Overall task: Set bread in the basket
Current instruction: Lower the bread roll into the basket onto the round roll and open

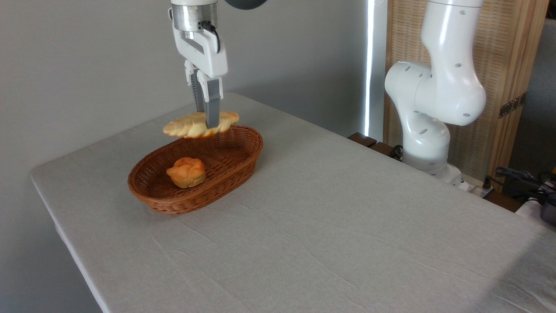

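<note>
A white Franka arm holds the bread point(197, 124), a pale braided loaf, in the air above the far end of the basket point(173, 202), an oval of reddish-brown wicker set on a cloth-covered worktop point(347, 226). The tool point(207, 114) points straight down, its two grey fingers point(213, 106) drawn in narrow across the middle of the loaf, which lies roughly level with one tapered end reaching left past the rim and the other toward the back edge. Loaf and basket are apart; nothing but the fingers touches the bread.

The step in hand appears to be the lowering and release. Done well, it would bring the loaf a little toward the near side, so that both ends clear the rim, then down until it is close to the woven floor before the fingers part; a drop from this height could bounce or leave an end perched on the wall. A small round orange-brown bun point(186, 172) already sits in the near half of the basket, so the free space is the far half, directly below the tool. The loaf's long axis looks somewhat askew from the oval's, and a slight turn of the wrist would likely help it settle flat.

The bread hangs clamped at the fingertips, directly beneath the tool's body.
</note>
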